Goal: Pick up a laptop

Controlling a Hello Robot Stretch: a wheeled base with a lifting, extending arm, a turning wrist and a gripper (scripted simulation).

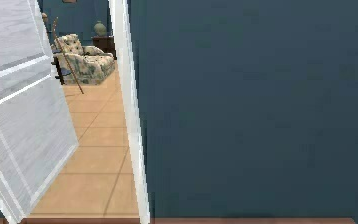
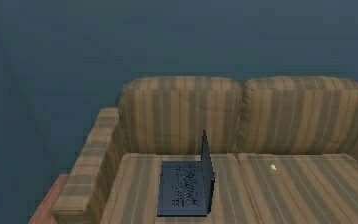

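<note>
The laptop (image 2: 187, 180) lies open on the striped sofa's (image 2: 177, 110) left seat cushion, its screen seen edge-on. The sofa's right end is cut off. The state of the gripper's fingers cannot be told.

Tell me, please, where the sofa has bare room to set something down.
The seat cushion at the arm side view's right, bordered by the laptop and the backrest, is bare but for a pale speck. A narrow strip lies free between laptop and armrest. The laptop crowds the other cushion.
</note>
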